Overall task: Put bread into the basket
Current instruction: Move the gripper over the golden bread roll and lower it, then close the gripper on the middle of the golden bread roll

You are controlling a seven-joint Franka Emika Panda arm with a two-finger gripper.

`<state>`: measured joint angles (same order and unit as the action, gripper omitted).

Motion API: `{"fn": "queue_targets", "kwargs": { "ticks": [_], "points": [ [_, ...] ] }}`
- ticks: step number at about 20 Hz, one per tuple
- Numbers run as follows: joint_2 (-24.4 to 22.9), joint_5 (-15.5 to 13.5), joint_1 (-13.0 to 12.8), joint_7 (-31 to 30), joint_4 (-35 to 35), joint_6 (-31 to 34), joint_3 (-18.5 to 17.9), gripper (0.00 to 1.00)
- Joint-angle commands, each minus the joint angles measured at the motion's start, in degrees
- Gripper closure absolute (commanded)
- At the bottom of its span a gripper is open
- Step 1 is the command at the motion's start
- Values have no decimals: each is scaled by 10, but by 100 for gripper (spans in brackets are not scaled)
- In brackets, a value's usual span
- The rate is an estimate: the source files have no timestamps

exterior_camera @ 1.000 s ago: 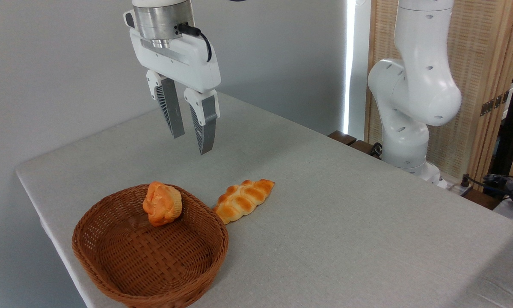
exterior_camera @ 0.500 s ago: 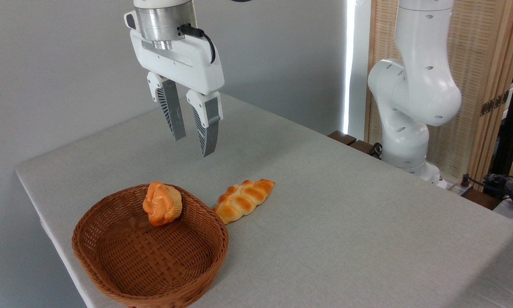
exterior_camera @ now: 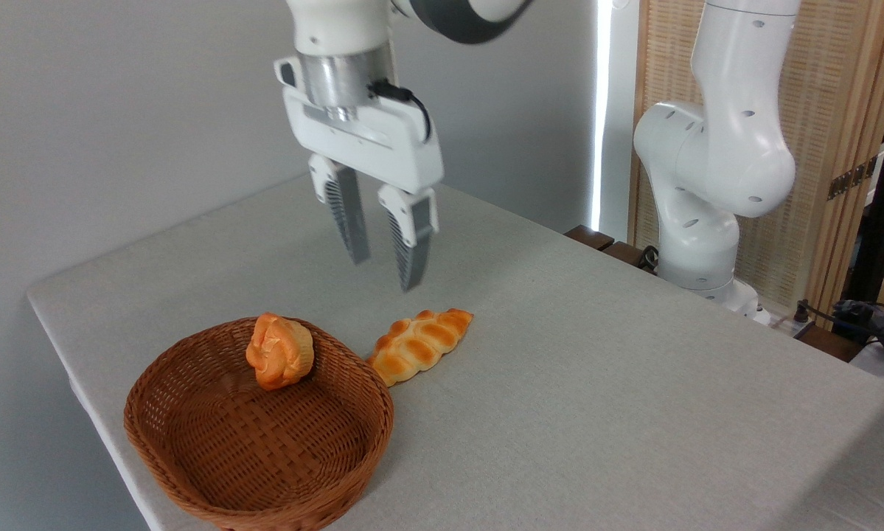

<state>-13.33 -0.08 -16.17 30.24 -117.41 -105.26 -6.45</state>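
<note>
The bread (exterior_camera: 419, 344), a braided golden-orange loaf, lies on the table just right of the basket, its near end touching the rim. The basket (exterior_camera: 191, 457), oval brown wicker, sits at the table's front left. My gripper (exterior_camera: 384, 274) hangs open above the table, a little above and behind the loaf, fingers pointing down with nothing between them.
A round orange bun (exterior_camera: 279, 359) leans against the basket's far inner wall. The table's left edge (exterior_camera: 80, 391) runs close beside the basket. The arm's white base (exterior_camera: 707, 214) stands at the table's far right, with a cable and clutter beyond.
The gripper has moved to the right and lower, from above the basket's far side to above the loaf. It stays open. Bread, bun and basket have not moved.
</note>
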Motion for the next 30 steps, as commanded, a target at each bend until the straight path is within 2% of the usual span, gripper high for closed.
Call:
{"fn": "queue_targets", "kwargs": {
  "ticks": [1, 4, 7, 12, 14, 15, 21, 30],
  "points": [
    [-43, 10, -4, 6, -84, -51, -8, 0],
    [-44, 42, -4, 5, -131, -92, -8, 0],
    [-39, 42, -4, 5, -151, -126, -8, 0],
    [-30, 30, -18, 3, -155, -154, -8, 0],
    [-30, -1, -20, 3, -155, -154, -8, 0],
    [-29, -6, -28, 3, -155, -154, -8, 0],
    [-2, -4, -37, 4, -155, -156, -6, 0],
    [36, 10, -37, 5, -155, -169, -3, 0]
  ]
}}
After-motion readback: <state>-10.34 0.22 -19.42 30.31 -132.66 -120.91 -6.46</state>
